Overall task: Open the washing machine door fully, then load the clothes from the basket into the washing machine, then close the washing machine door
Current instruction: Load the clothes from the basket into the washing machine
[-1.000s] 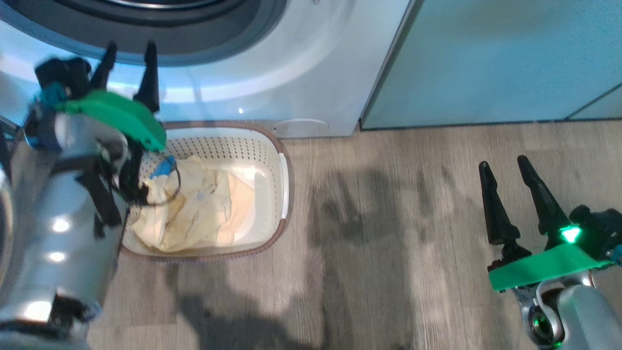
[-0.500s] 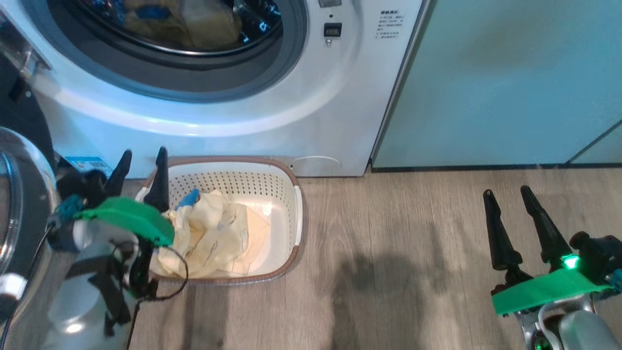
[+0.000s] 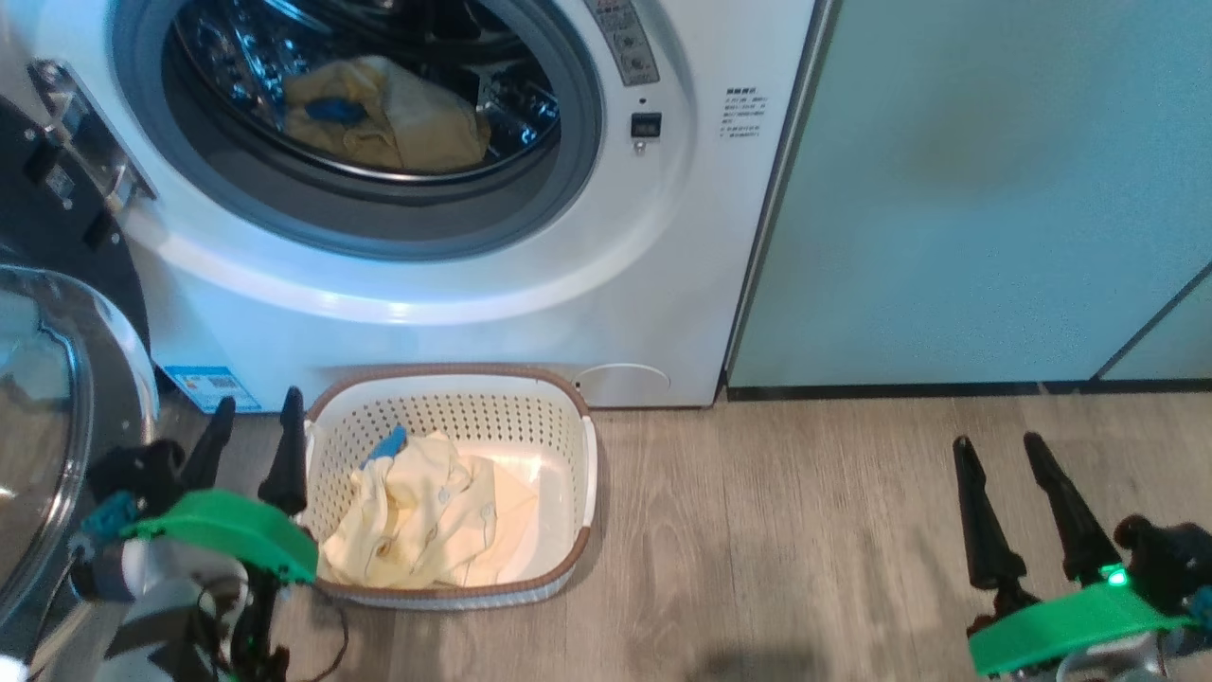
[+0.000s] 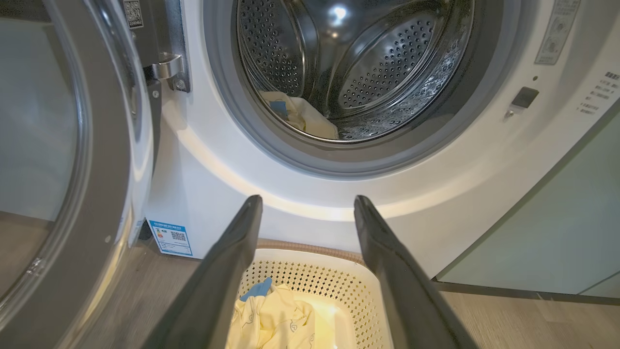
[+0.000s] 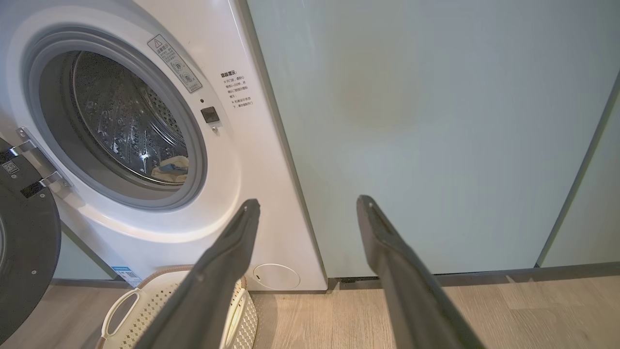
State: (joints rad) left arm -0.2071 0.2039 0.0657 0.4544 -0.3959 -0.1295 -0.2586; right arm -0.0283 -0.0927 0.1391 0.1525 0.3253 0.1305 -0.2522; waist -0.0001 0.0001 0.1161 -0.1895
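seen from higher than a second ago: head camera lifted, whole picture shifted, nothing on the ground displaced by that. now takes in the washing machine [image 3: 663,284] mouth at 12 o'clock, with one pale yellow garment [image 3: 388,123] lying in the steel drum [image 4: 368,72]. left gripper [image 3: 258,400] pulled back to just beside the basket [image 3: 559,559] rim at 9 o'clock, spread wide, nothing between the fingers. right gripper [image 3: 997,441] well apart at 4 o'clock, likewise spread and empty. washing machine door [image 3: 38,398] swung wide at 9 o'clock on its metal hinge.

judged from this: door step done, loading partway. remaining clothes [image 3: 426,521] heaped in the basket's left half, bare basket bottom at 3 o'clock. probably calls for another reach down into the basket; closing the door not yet due.

underfoot, grey-brown wood-look floor [image 3: 805,530], matt, softly shadowed. basket close against the machine's white front, touching or not hard to tell. pale green cabinet [image 3: 994,189] hard against the machine at 2 o'clock. small blue label [image 3: 206,386] low on the machine, at 10 o'clock from the basket.
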